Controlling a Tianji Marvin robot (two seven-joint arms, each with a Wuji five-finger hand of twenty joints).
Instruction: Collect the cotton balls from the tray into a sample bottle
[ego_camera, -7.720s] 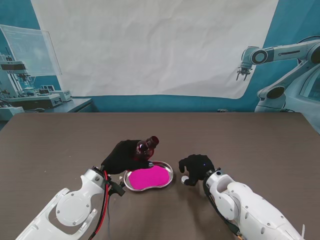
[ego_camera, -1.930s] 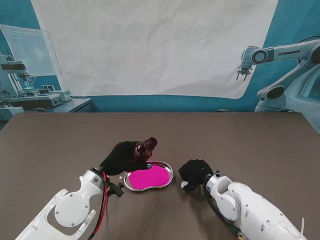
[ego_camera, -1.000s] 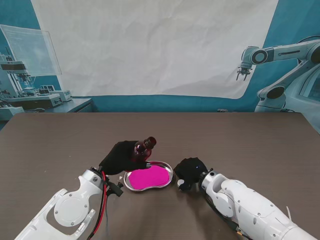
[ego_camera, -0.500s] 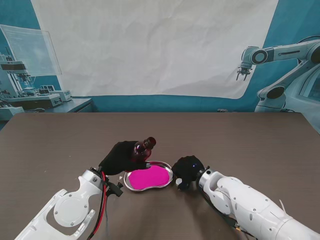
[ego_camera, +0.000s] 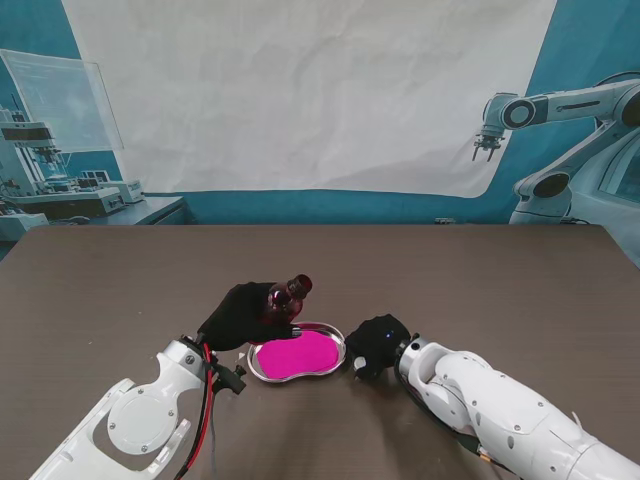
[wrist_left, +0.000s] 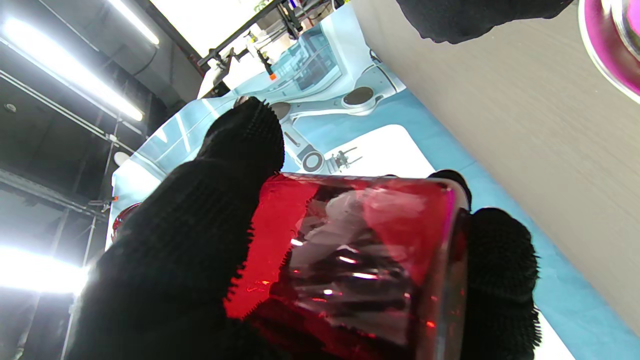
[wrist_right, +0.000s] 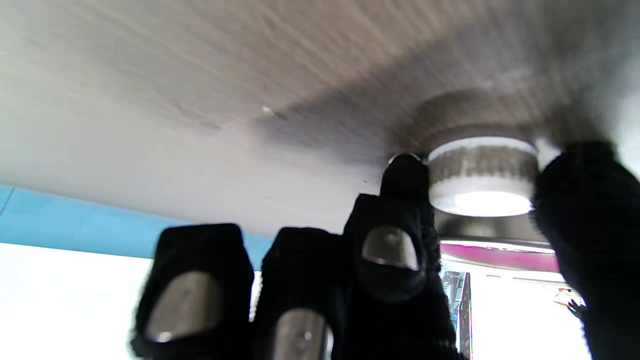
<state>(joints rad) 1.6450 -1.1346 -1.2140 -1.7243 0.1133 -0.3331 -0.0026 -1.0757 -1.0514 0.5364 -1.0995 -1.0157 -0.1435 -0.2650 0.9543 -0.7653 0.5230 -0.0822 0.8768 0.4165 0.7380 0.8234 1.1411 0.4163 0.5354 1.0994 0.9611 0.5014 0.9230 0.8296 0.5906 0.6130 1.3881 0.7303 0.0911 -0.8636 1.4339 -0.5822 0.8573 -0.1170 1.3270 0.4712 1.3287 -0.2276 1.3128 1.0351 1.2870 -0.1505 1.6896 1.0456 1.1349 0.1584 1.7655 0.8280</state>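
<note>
The right hand (ego_camera: 376, 345) has slid a little left across the table (ego_camera: 480, 290), still close beside the tray's right rim. Its white cap (wrist_right: 481, 175) has come along, pinched between a finger (wrist_right: 406, 176) and thumb, still peeking out under the glove in the stand view. The right forearm has swung in with it. The bottle (ego_camera: 291, 292) in the left hand (ego_camera: 243, 314) has kept about the same tilt.

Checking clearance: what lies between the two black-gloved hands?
In the stand view, the steel kidney tray with a pink liner lies between left hand and right hand.
</note>
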